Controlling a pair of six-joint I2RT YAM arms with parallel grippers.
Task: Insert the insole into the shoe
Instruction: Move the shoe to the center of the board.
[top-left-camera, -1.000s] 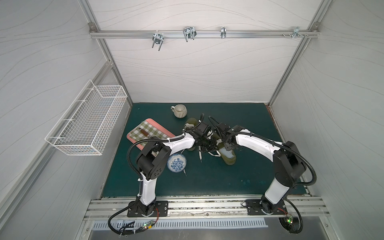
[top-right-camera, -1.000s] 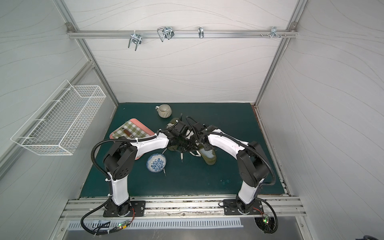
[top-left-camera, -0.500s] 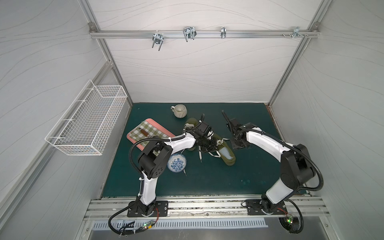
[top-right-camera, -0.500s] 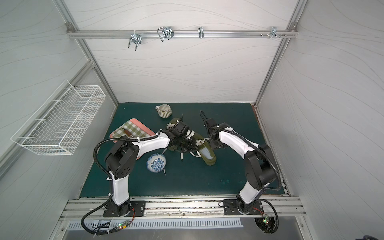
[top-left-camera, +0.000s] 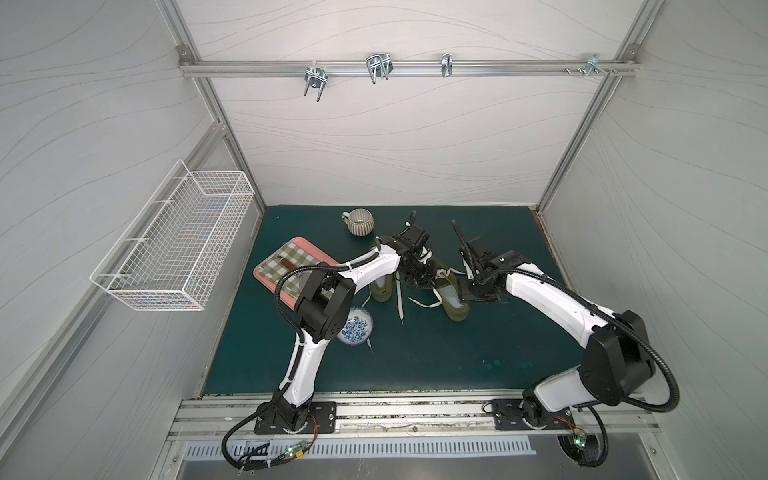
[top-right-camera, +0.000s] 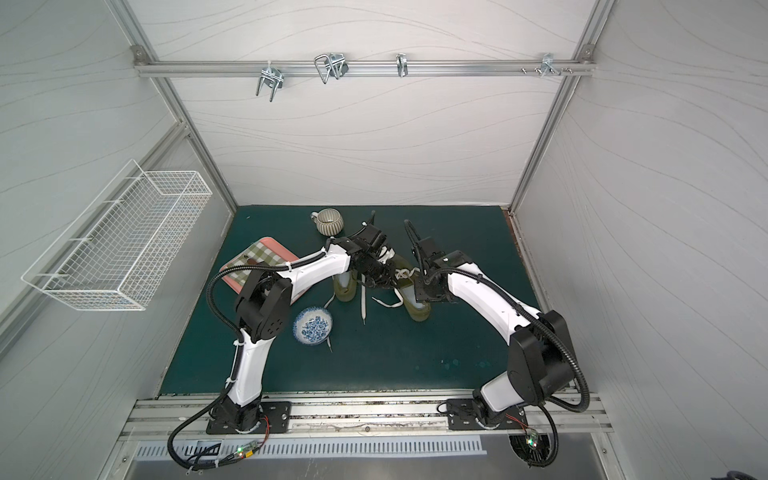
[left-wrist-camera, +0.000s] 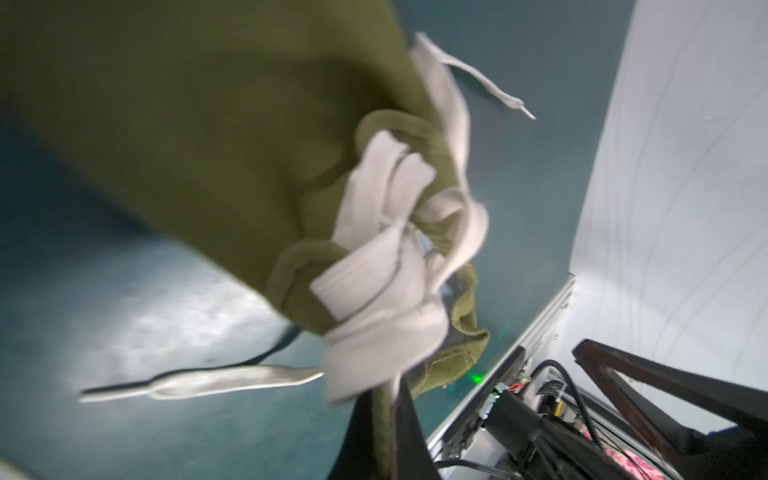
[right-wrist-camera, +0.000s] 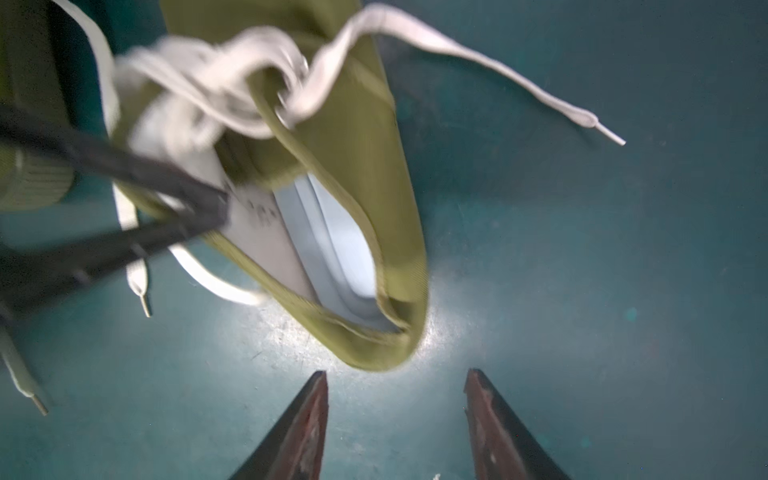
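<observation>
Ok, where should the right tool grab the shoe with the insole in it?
Probably the shoe by its heel rim, coming straight in from behind. The right tool sits open facing it, the rim is a thin upright wall, easy to pinch above the insole, and the left tool pinches the laced collar.

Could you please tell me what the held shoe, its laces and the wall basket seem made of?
The shoe looks like matte canvas, ribbed weave showing. Its laces seem flat woven fabric, perhaps cotton. The basket is likely white-coated metal wire, an open grid.
</observation>
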